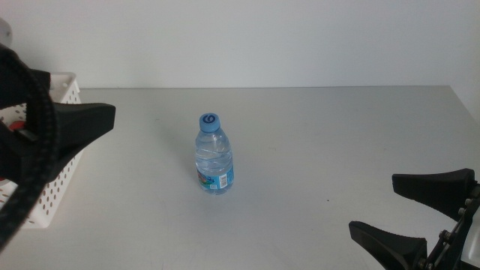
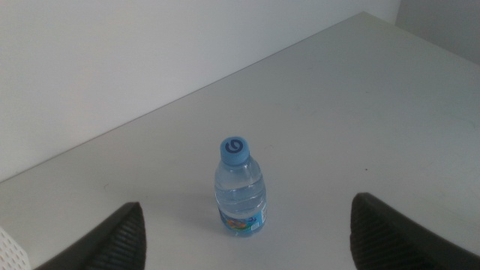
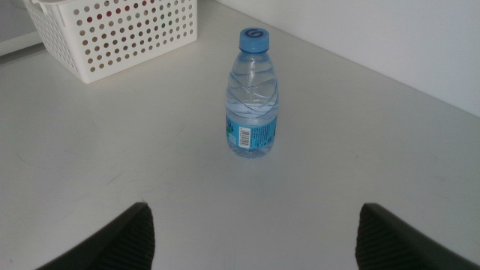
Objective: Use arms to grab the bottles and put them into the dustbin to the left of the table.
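Water bottle (image 1: 214,156): small, clear, upright near the middle of the table (image 1: 322,142), standing alone and touched by nothing.
Cap: blue, with a round swirl mark on top.
Label: a blue band low on the bottle, with a white barcode patch; its print is too small to read.
Dustbin (image 1: 54,176): white perforated basket at the table's left edge, well apart from the bottle; red shows inside it.
Left pincer (image 2: 247,232): over the left part of the table by the basket, jaws spread wide, holding nothing.
Right pincer (image 3: 255,236): near the front right corner, jaws wide apart, empty.
Between: the bottle on the table.
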Motion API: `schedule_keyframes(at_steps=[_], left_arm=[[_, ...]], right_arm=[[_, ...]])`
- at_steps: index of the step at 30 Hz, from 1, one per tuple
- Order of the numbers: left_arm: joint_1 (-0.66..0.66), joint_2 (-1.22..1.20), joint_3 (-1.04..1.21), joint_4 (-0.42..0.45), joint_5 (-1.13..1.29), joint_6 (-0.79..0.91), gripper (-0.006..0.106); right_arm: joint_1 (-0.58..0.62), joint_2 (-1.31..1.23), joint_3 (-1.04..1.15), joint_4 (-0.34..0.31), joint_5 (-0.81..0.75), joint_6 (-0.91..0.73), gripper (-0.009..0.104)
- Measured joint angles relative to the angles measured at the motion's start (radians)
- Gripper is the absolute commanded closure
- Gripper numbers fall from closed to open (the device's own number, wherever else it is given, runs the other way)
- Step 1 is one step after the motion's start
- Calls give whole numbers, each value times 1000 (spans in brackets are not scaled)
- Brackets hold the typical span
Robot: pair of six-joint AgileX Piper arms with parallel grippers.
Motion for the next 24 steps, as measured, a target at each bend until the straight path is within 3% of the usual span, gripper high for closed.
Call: schedule_keyframes(at_steps=[13, 24], left_arm=[[0, 9, 0, 3, -99, 7, 7], [0, 208, 19, -4, -317, 40, 7]], right_arm=[[0, 0, 0, 0, 4, 0, 14], [0, 0, 0, 0, 4, 0, 14]])
